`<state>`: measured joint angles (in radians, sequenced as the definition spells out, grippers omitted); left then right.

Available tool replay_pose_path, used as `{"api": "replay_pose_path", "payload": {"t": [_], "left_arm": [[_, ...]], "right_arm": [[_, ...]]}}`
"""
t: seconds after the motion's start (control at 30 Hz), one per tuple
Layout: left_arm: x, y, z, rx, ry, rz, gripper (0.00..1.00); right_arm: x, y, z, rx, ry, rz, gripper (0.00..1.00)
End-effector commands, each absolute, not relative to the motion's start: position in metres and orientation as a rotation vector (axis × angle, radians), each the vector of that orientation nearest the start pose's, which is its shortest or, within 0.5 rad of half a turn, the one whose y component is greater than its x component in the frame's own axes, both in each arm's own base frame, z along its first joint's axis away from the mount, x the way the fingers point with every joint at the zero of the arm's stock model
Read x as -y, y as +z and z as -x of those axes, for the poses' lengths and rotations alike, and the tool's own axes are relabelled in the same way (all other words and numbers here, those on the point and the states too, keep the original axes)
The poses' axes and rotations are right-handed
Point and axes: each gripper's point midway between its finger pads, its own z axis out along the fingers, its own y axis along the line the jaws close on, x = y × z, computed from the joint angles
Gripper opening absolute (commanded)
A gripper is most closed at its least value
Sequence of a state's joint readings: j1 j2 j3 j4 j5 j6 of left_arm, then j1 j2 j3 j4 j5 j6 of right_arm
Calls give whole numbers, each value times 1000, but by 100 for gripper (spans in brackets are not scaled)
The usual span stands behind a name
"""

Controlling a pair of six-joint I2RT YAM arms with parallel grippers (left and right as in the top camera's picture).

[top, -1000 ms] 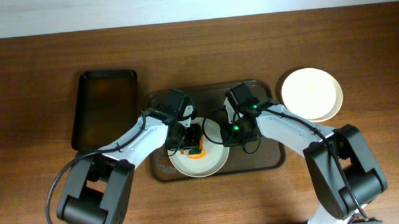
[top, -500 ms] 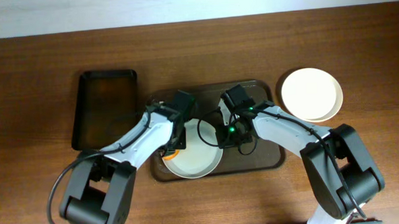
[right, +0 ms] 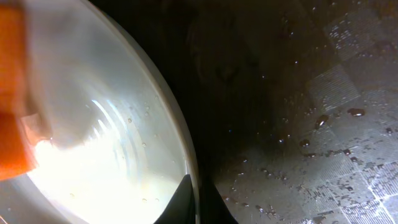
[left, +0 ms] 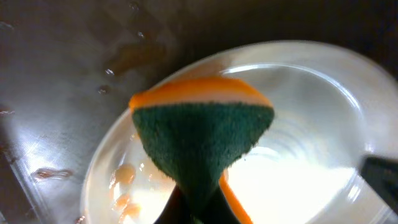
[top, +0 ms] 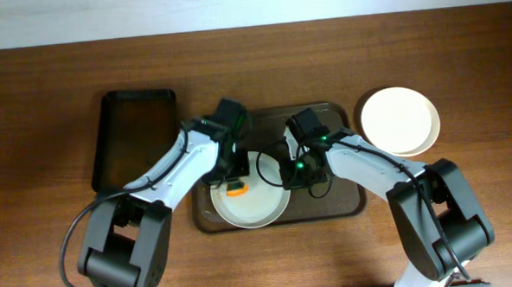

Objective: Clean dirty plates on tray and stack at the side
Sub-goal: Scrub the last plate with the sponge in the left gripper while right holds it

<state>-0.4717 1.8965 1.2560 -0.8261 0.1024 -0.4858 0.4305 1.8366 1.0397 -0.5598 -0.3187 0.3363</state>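
Observation:
A cream-white dirty plate point(top: 252, 204) lies on the dark tray point(top: 345, 204). It shows orange sauce smears at its left side in the left wrist view point(left: 124, 180). My left gripper point(top: 233, 184) is shut on an orange-and-green sponge point(left: 202, 134) held over the plate's left part. My right gripper point(top: 285, 178) is shut on the plate's right rim point(right: 186, 155). One cleaned plate lies on the table at the right of the tray.
A smaller black tray point(top: 134, 136) stands at the left of the big tray. The big tray's surface is wet with droplets point(right: 323, 118). The wall edge runs along the back of the table.
My left gripper has moved the sponge across the plate, out to the left rim and back onto the plate's left part. The plate shifted slightly. The right gripper keeps its hold on the rim.

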Motion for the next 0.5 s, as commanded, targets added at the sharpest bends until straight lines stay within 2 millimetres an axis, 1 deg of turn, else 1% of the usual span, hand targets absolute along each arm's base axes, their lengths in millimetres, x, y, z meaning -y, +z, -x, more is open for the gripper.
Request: {"api": "replay_pose_path", "payload": {"t": [0.0, 0.03, 0.07, 0.1, 0.17, 0.23, 0.27, 0.3, 0.33, 0.37, 0.4, 0.43, 0.47], "left_arm": [[171, -11, -286, -3150, -215, -16, 0], [159, -17, -283, -3151, -123, -13, 0], [145, -18, -284, -3138, 3, -10, 0], [130, -16, -285, -3116, 128, 18, 0], [111, -6, -289, -3079, 299, 71, 0], [96, 21, -298, -3027, 451, 76, 0], [86, 49, -304, -2976, 547, 141, 0], [78, 76, -307, -2927, 607, 225, 0], [76, 96, -308, -2900, 610, 286, 0], [80, 123, -310, -2876, 549, 325, 0], [83, 133, -310, -2868, 498, 334, 0], [90, 150, -306, -2856, 388, 349, 0], [93, 160, -301, -2850, 319, 356, 0]], "right_arm": [[-180, -13, -294, -3048, 448, 176, 4], [-180, -13, -294, -3047, 448, 177, 4], [-180, -13, -294, -3046, 448, 177, 4], [-180, -13, -294, -3045, 449, 177, 4], [-180, -13, -294, -3045, 449, 177, 4], [-180, -13, -294, -3046, 448, 177, 4], [-180, -13, -294, -3046, 448, 177, 4], [-180, -13, -294, -3048, 448, 176, 4], [-179, -10, -293, -3052, 446, 176, 4], [-179, -5, -293, -3056, 443, 176, 4], [-179, 3, -295, -3054, 439, 176, 4], [-181, 17, -298, -3039, 443, 177, 4], [-179, 31, -304, -3010, 417, 177, 4]]}}
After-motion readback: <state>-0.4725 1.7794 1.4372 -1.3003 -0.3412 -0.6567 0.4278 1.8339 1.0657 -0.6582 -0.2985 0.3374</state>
